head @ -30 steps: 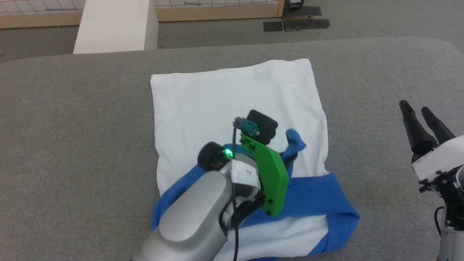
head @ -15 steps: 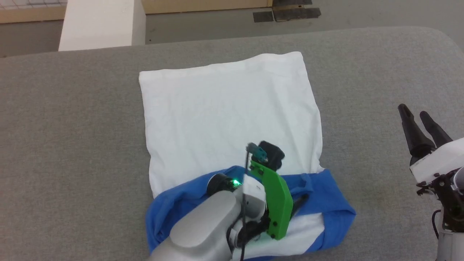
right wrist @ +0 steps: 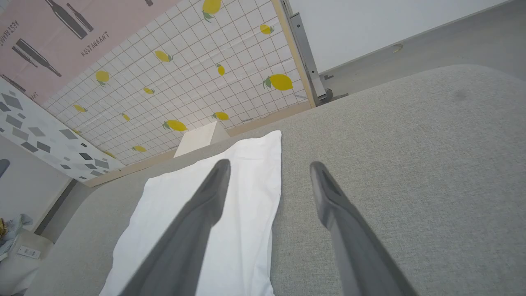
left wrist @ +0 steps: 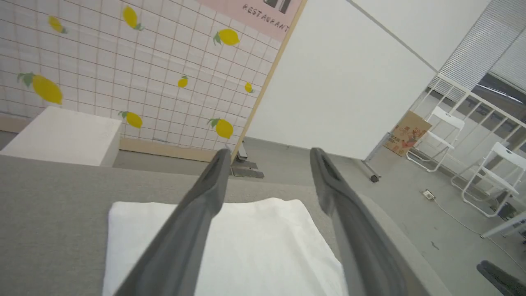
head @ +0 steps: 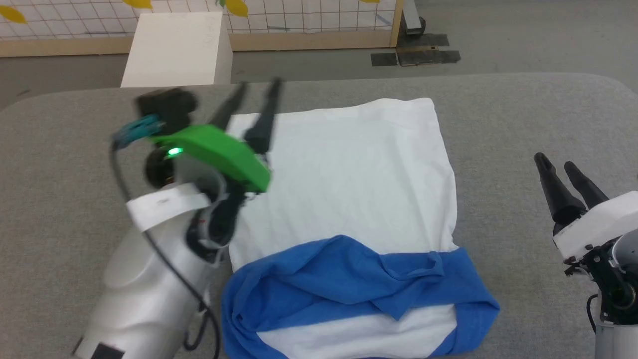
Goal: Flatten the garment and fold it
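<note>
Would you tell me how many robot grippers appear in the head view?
2. The left gripper is open by the far left corner of the white shirt with blue sleeves; the right gripper is open over the grey cloth-covered table, right of the shirt.

"RESTAURANT" on the pink poster (right wrist: 45, 39)

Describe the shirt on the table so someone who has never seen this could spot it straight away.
Find the wide grey fabric-covered table across the head view. In its middle lies the garment, a flat white shirt body with sleeves folded across its near end. Those bright blue sleeves set it apart from the plain white block on the floor beyond the table.
</note>
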{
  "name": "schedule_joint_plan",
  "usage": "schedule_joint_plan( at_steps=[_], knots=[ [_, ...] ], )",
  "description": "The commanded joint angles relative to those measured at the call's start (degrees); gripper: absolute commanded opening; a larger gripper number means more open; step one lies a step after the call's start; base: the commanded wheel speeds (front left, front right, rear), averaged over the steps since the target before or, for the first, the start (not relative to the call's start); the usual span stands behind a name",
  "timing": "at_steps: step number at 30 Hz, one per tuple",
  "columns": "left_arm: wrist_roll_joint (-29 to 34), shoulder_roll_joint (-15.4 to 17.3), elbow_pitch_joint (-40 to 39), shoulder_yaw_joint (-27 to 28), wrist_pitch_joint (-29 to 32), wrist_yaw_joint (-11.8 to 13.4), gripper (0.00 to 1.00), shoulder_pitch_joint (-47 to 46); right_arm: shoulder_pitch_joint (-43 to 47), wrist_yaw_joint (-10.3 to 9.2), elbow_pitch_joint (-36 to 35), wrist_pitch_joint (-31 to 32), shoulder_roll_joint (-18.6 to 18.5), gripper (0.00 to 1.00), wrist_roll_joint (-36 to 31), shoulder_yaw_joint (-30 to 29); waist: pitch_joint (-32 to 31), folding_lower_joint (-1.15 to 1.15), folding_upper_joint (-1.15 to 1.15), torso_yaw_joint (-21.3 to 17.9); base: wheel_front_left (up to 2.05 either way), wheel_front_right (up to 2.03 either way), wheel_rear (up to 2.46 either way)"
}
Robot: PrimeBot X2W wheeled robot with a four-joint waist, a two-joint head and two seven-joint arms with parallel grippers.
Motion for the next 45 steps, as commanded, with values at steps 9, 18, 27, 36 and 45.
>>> schedule_joint_plan(
  at_steps=[9,18,27,36,45],
  knots=[
    [7.49,6.71,-1.11,4.95,-12.2,6.52,1.0,11.11,-3.52,-0.08,1.94,2.95,0.04,1.0,-1.72,1.55,3.23,0.0,0.0,0.96,0.0,0.0,0.0],
    [12.39,5.43,-10.16,7.83,-13.61,8.91,1.0,12.03,-25.71,-0.08,11.69,14.11,-4.69,1.0,-10.1,2.38,15.09,0.0,0.0,6.09,0.0,0.0,0.0],
    [15.97,1.98,-13.95,8.2,-13.7,8.14,1.0,9.06,-43.69,-0.08,23.31,25.33,-9.87,1.0,-22.64,6.41,25.06,0.0,0.0,11.97,0.0,0.0,0.0],
    [19.08,-1.45,-14.03,9.88,-13.71,6.27,1.0,8.55,-48.81,-0.08,29.61,30.78,-12.0,1.0,-29.57,10.75,29.18,0.0,0.0,14.93,0.0,0.0,0.0],
    [20.64,-2.93,-12.74,11.33,-13.71,4.7,1.0,8.95,-47.64,-0.08,32.13,33.99,-13.28,1.0,-29.89,13.88,29.7,0.0,0.0,14.28,0.0,0.0,0.0]
  ],
)
